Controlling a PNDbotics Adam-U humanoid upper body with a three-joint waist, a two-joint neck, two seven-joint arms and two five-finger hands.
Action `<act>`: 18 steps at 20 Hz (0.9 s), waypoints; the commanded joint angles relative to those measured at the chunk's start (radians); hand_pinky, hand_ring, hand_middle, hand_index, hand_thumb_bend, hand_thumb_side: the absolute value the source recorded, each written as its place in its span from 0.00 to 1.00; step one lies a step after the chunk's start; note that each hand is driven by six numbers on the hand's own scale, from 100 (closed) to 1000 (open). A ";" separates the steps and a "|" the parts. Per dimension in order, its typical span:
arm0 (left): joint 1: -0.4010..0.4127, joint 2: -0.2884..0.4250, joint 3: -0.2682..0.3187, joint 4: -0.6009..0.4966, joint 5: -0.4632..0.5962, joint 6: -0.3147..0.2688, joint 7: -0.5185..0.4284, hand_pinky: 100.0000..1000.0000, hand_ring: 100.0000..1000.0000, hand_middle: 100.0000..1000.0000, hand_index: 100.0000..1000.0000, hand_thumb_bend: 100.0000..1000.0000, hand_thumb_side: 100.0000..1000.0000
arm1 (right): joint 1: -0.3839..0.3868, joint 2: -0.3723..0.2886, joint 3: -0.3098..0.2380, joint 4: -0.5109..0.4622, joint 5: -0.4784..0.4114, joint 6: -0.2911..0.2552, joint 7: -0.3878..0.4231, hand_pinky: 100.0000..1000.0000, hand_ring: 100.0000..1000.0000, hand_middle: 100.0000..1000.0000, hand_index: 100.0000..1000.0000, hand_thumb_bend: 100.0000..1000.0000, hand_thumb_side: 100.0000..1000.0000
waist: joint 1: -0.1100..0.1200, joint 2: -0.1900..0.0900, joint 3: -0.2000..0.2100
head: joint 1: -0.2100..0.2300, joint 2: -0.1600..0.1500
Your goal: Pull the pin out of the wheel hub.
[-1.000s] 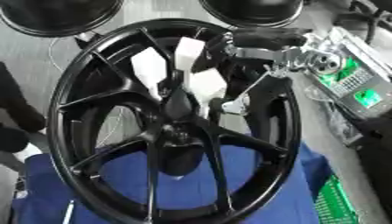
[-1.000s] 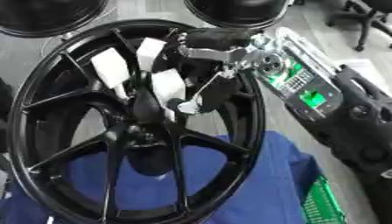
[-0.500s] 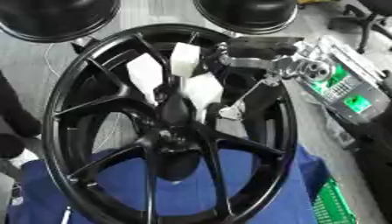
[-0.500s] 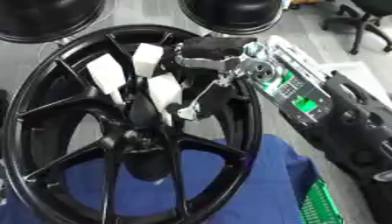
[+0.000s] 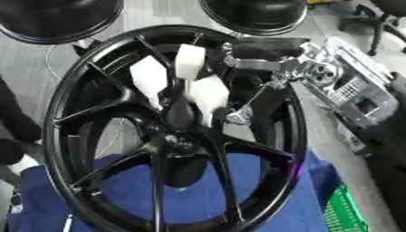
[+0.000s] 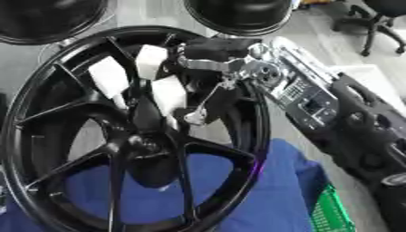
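Observation:
A black spoked wheel [image 5: 87, 113] lies flat and fills both views, its hub [image 5: 176, 141] near the middle. My right hand [image 5: 208, 93] reaches in from the upper right over the spokes, its black forearm [image 5: 266, 49] and silver wrist [image 5: 311, 72] above the rim. Its black and silver fingers are right of white blocks on stems, which stand round the hub. How far the pin sits in the hub is hidden by the hand and the dark spokes. My left hand does not show.
A blue cloth [image 6: 305, 190] lies under the wheel's near half. A green basket [image 5: 345, 215] shows at the lower right. Black round bases [image 5: 253, 13] stand beyond the wheel.
The whole picture has shifted, so the camera has moved. My right hand stays at the same place over the hub, its fingers beside the right-hand white block.

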 commanded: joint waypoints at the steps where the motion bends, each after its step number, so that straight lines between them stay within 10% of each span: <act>1: -0.009 0.026 0.004 -0.019 -0.002 -0.001 -0.003 0.60 0.71 0.66 0.69 0.09 0.88 | -0.016 -0.014 -0.009 0.004 -0.027 0.013 -0.035 0.69 0.53 0.30 0.48 0.01 0.04 | 0.000 -0.019 0.004 | -0.005 -0.005; 18: -0.004 0.036 0.008 -0.017 -0.001 -0.003 -0.001 0.60 0.71 0.66 0.69 0.09 0.87 | -0.068 -0.094 -0.158 -0.175 -0.261 0.175 -0.015 0.65 0.48 0.21 0.43 0.09 0.00 | -0.003 -0.036 -0.009 | 0.012 0.007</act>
